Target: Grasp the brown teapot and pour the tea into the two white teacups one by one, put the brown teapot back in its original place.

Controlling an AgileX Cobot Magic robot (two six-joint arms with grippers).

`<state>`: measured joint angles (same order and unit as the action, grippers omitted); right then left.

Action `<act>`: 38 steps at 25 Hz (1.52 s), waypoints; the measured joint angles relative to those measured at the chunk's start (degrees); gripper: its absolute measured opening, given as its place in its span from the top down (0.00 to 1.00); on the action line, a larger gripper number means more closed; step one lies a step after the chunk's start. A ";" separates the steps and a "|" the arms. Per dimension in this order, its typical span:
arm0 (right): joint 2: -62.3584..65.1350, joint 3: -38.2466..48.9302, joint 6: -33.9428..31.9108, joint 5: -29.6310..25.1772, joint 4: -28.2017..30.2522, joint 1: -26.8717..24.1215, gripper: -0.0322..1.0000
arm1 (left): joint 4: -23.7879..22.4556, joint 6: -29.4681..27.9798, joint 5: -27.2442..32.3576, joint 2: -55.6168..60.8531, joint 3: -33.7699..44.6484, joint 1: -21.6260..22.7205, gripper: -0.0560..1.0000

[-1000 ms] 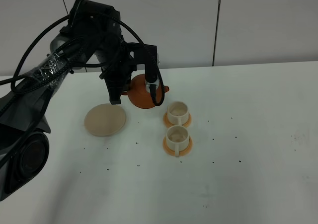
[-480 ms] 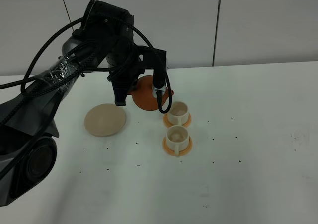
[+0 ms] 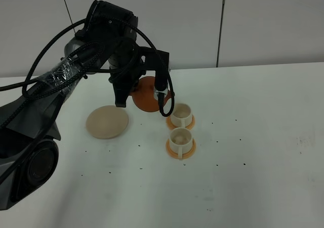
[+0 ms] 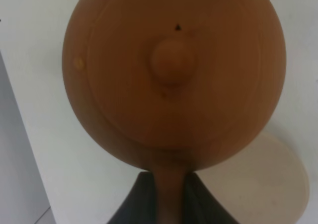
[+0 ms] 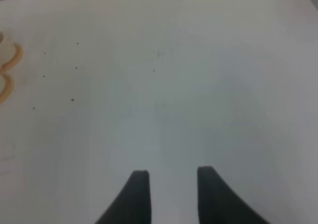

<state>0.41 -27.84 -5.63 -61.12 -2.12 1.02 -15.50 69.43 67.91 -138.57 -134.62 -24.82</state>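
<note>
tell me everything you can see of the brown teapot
The brown teapot is round and squat, with a matte orange-brown surface that looks like terracotta. Its lid has a small knob and a tiny dark dot. The left gripper clamps its handle, holding it lifted next to the far white teacup, off the cream disc.

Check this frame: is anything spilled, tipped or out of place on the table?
Nothing is tipped: both cream-white cylindrical teacups stand upright on round orange coasters. The only oddity is small dark specks scattered over the white table around them; whether stains or dirt is unclear.
</note>
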 joint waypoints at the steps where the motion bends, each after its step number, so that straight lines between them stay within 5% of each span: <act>1: 0.00 0.00 0.00 0.00 0.00 0.00 0.74 | -0.19 0.30 0.00 0.00 0.00 0.00 0.78; 38: 0.00 0.00 0.00 0.00 0.00 0.00 0.74 | -7.43 3.15 -1.73 -0.03 0.00 -2.78 0.78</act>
<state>0.41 -27.84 -5.63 -61.12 -2.12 1.02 -22.93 72.58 66.17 -138.60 -134.62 -27.60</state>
